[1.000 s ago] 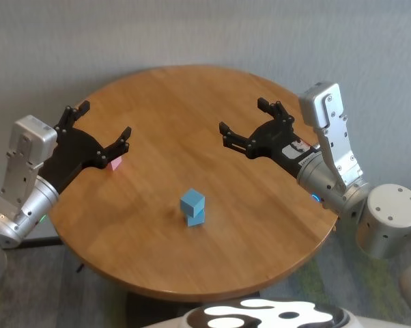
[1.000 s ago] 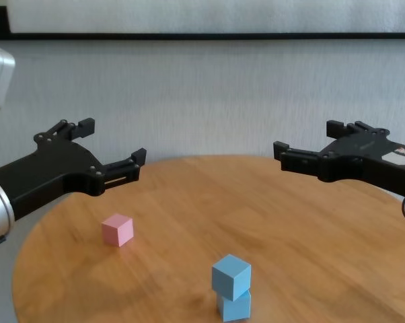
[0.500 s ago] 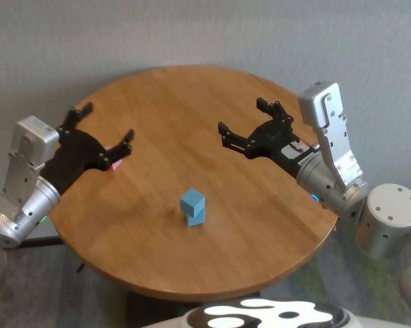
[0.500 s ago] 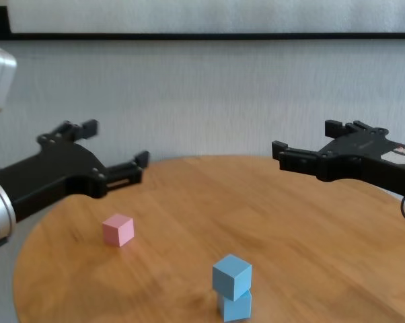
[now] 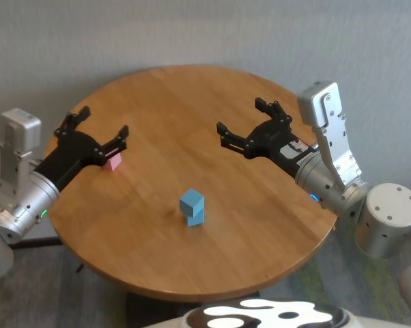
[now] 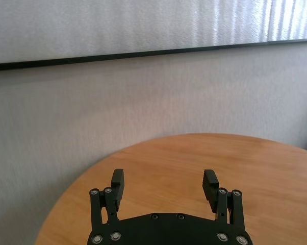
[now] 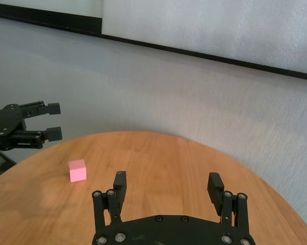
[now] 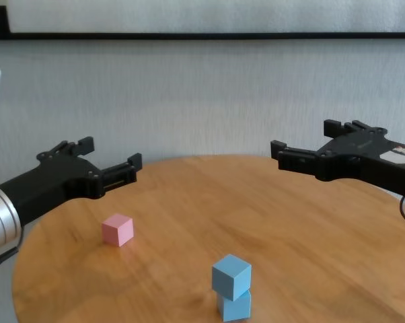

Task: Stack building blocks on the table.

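- I see the table point(image 5: 192, 225), round with a honey-brown wood top, filling the middle of the head view.
- My right gripper point(image 5: 248, 126) hangs above the table's right half, fingers spread wide, holding nothing.
- My left gripper point(image 5: 98, 130) hovers over the left edge, jaws apart and empty, just above the pink block point(image 8: 118, 229); from the head view the block is partly hidden behind a fingertip, so I can't judge the gap well.
- The two light blue blocks point(image 8: 231, 287) sit stacked near the front centre, the top one twisted on the lower.
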